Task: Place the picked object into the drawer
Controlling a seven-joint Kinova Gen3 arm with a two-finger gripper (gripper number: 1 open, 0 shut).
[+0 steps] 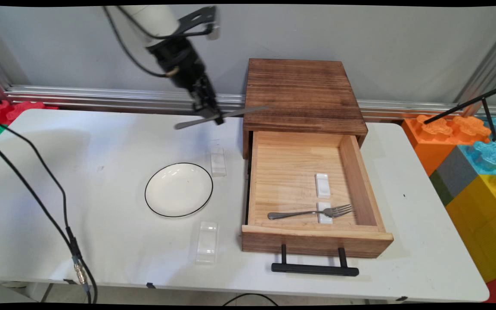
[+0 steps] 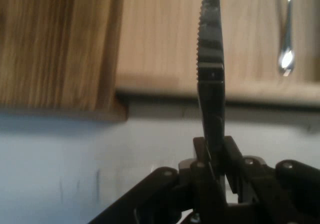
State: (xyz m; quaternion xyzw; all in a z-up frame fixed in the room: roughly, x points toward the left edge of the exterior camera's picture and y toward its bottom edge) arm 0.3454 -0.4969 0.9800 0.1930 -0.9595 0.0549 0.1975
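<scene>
On your left, a plate [image 1: 178, 189] sits on the table [image 1: 101, 241], with one clear rest [image 1: 218, 162] just beside its far right rim and another [image 1: 206, 242] nearer you. Your gripper [image 1: 208, 110] hangs above the table, clamped tight on a knife [image 1: 222, 116] held about level, blade toward the cabinet [image 1: 304, 92]. To the right, the open drawer [image 1: 366, 181] holds a fork [image 1: 310, 212] lying across a white rest [image 1: 324, 212]; another white rest [image 1: 322, 179] lies behind it.

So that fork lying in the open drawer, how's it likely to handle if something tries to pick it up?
The fork looks like shiny metal, so probably stiff and a bit slippery. It lies across a small white rest in the drawer, tines apparently slightly raised, so a push may make it pivot or slide. Its thin handle sits low and could be awkward to grip.
</scene>
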